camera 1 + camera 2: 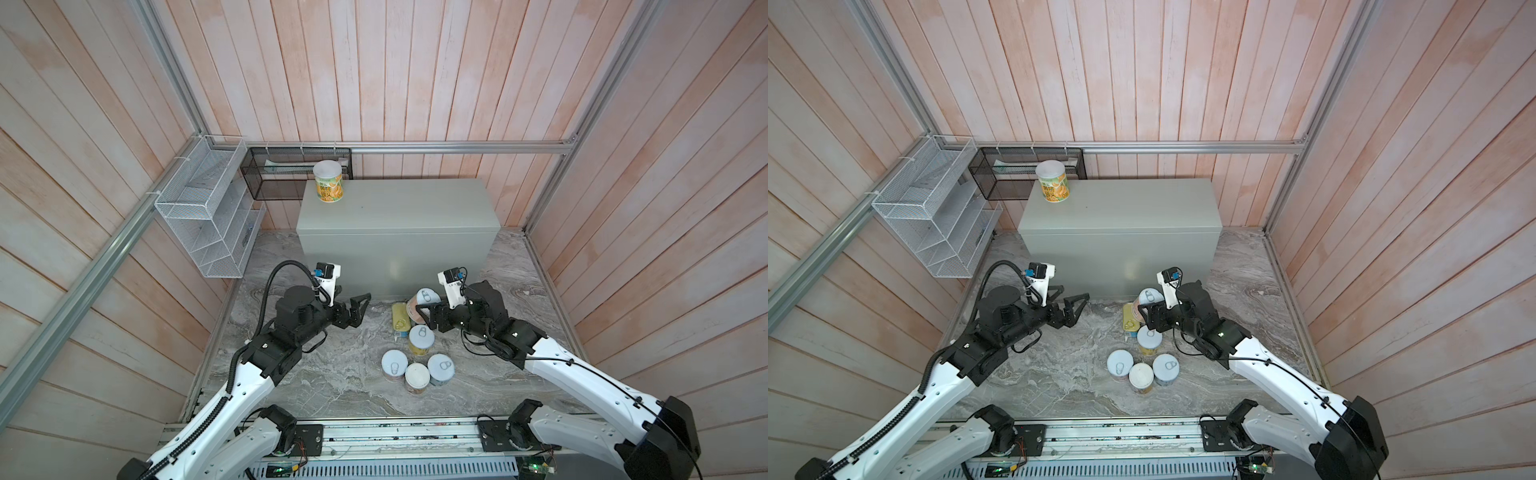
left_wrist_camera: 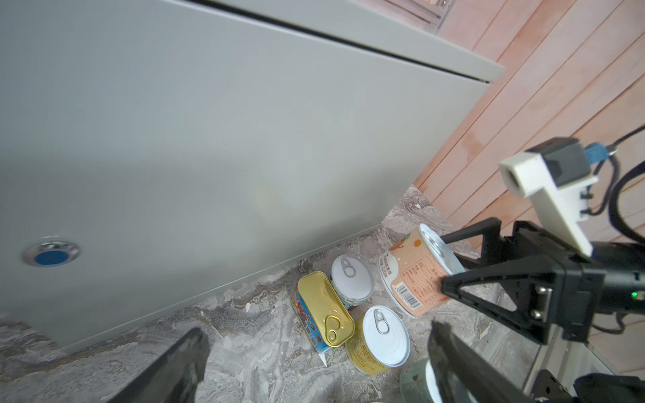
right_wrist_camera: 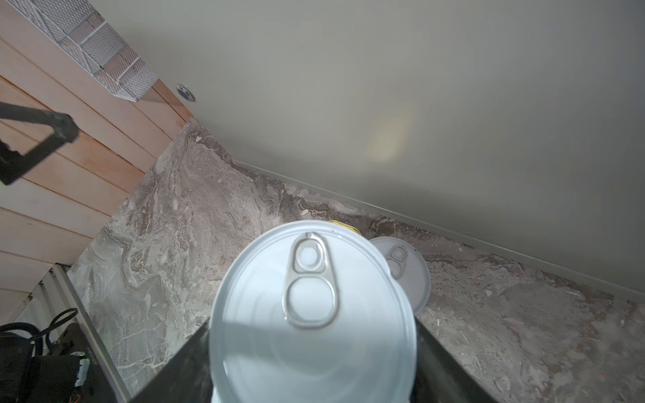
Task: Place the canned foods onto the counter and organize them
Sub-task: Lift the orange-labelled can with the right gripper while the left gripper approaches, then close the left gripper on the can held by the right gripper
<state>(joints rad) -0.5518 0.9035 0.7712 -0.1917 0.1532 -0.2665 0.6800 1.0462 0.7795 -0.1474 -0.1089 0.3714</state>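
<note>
The counter [image 1: 399, 208] [image 1: 1121, 208] is a grey box; one yellow can with a white lid [image 1: 328, 181] [image 1: 1052, 182] stands at its back left corner. My right gripper [image 1: 424, 306] [image 3: 312, 349] is shut on a tilted peach-labelled can [image 1: 424, 297] [image 2: 415, 275] [image 3: 314, 303] just before the counter's front. Below it on the stone lie a gold oblong tin [image 1: 401, 318] [image 2: 324, 307], a white-lidded can [image 2: 352, 281] and a yellow can [image 1: 421, 340] [image 2: 384, 335]. Three more cans [image 1: 417, 377] cluster nearer the front. My left gripper [image 1: 357, 305] [image 2: 316, 338] hangs open and empty left of them.
A white wire basket [image 1: 208, 216] hangs on the left wall and a black mesh basket [image 1: 291, 174] behind the counter's left end. Wooden walls close in three sides. A metal rail [image 1: 395, 434] with the arm bases runs along the front edge.
</note>
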